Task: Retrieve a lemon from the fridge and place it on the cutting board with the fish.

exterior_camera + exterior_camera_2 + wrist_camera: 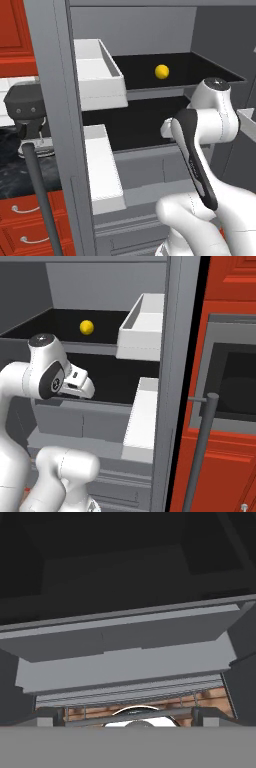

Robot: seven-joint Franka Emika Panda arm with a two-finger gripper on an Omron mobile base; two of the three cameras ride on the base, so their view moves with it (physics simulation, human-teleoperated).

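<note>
Lemon (161, 71): alone on the fridge's (55, 100) upper black shelf, toward the front.
My pincer (89, 390): spread wide, empty, in front of the shelf below the lemon.

We see the fridge (172, 381) standing open, our hand (80, 385) reaching in over the lower black shelf (110, 381). Whether the jaws are spread cannot be made out from here. The lemon (87, 327) rests on the upper black shelf (65, 323), above our hand and well apart from it. Two white door bins (142, 323) sit to the hand's right, one higher, one lower. Farther right stand the red cabinets (225, 286) and a grey bar handle (202, 446).
</note>
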